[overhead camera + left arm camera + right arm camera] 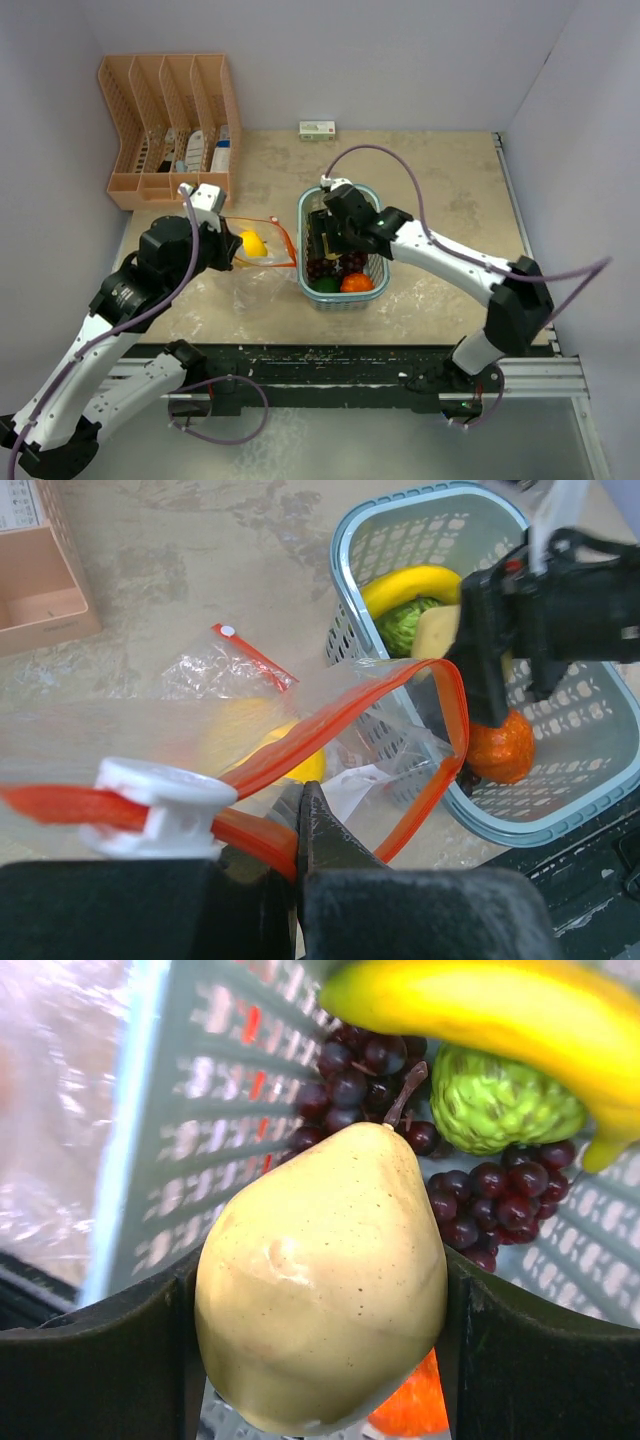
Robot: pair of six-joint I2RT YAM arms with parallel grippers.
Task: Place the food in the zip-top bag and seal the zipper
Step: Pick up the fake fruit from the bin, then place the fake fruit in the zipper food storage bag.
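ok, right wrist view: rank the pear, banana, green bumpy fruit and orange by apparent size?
1. pear: largest by far, though it sits nearest the lens, which inflates it.
2. banana: partly cut off by the frame.
3. green bumpy fruit.
4. orange: mostly hidden behind the pear, so its true size is unsure.

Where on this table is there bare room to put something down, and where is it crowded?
Bare table lies at the far right, between the small box, the basket and the table edge. A narrower strip lies between the organizer and the basket. Crowded: the middle, where zip-top bag, basket and right gripper around a pear meet.
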